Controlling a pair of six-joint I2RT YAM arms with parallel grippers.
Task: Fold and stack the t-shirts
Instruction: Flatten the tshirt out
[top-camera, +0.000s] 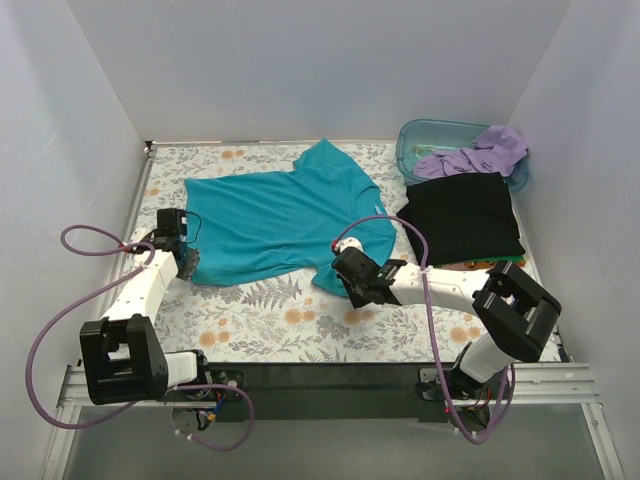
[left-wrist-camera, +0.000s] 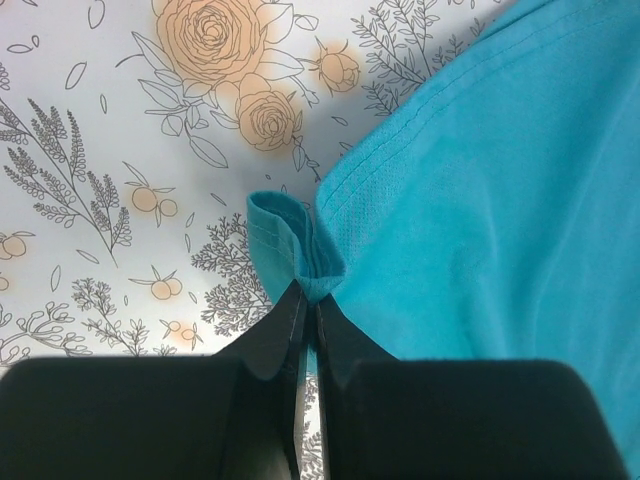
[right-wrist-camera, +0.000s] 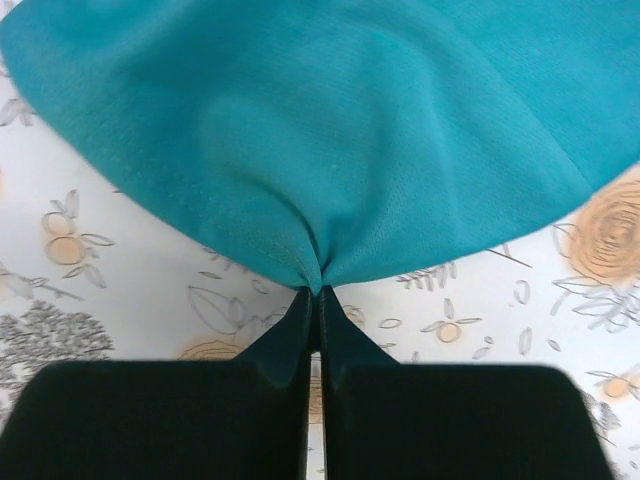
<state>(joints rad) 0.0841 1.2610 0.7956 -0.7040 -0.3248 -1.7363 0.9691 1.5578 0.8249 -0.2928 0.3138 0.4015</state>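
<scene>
The teal t-shirt (top-camera: 285, 215) lies spread out on the flowered table (top-camera: 300, 322), from the left side to the middle. The left gripper (left-wrist-camera: 308, 295) is clamped on a folded corner of its hem, and the right gripper (right-wrist-camera: 318, 292) is pinched on its near right edge. Just beside it on the right lies the black t-shirt (top-camera: 462, 215), folded. Behind that one, the lavender t-shirt (top-camera: 478, 153) lies crumpled over the rim of the plastic tub (top-camera: 422, 135) in the far right corner.
</scene>
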